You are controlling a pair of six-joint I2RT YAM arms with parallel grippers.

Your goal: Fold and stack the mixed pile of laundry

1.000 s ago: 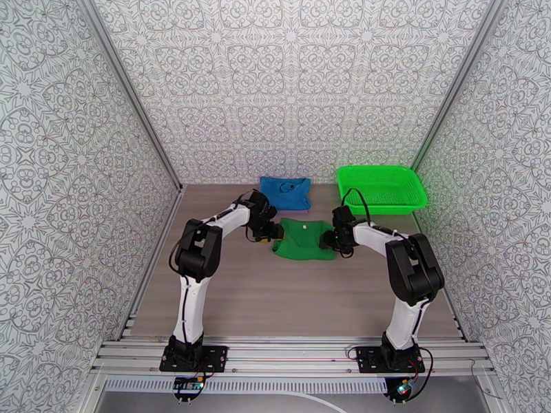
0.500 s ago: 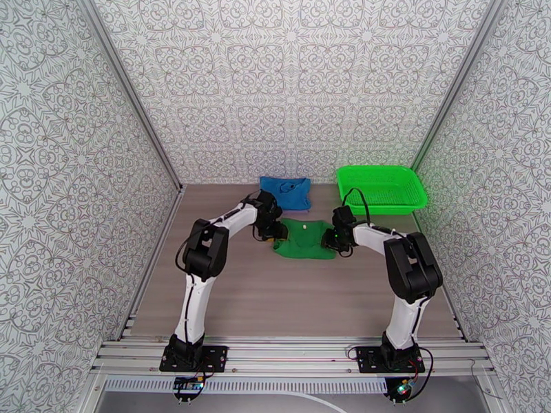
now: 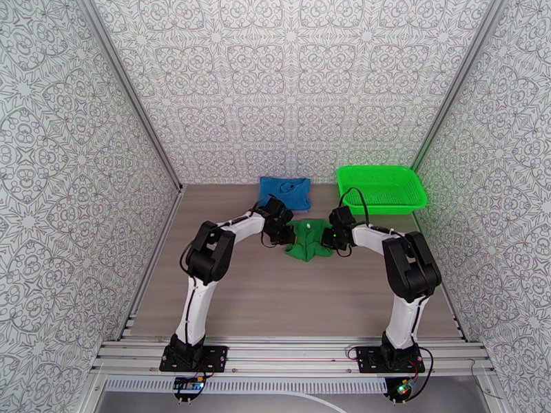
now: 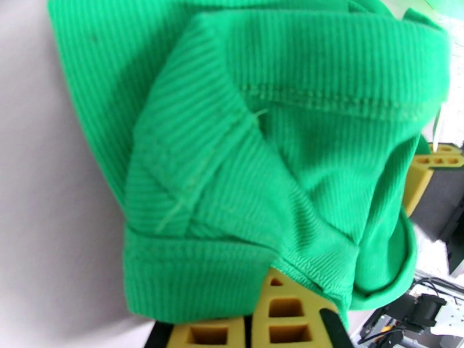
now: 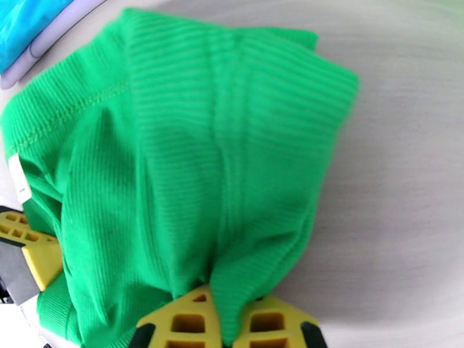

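Step in hand: we judge this to be the pickup of the already folded green garment point(image 3: 306, 246) for stacking. It lies bunched on the counter point(image 3: 275, 297) between the two arms, near the middle. The blue garment point(image 3: 286, 191) rests flat toward the back wall, near the green one but apart from it. In the right wrist view a lavender strip point(image 5: 58, 37) shows along the blue garment's edge. We take it for a third piece lying underneath, though we cannot confirm this. The basket point(image 3: 382, 209) stands at the back right, well clear of the work.

State of the end effectors:
- The left end effector point(image 3: 282, 230) is clenched on the left side of the green garment. In its wrist view the ribbed hem drapes over the yellow fingers point(image 4: 284, 308).
- The right end effector point(image 3: 335, 237) is clenched on the right side. In its wrist view a ridge of cloth is pinched between the yellow fingers point(image 5: 185, 323).

The two grips sit close together, so the cloth between them is gathered into loose folds rather than held taut.

Next move, as we judge it: lift both held edges together and carry the garment to the back, then lay it down level on top of the blue one. Keep the two arms matched in height and pace, since uneven travel would twist the cloth. Release only once the garment lies flat
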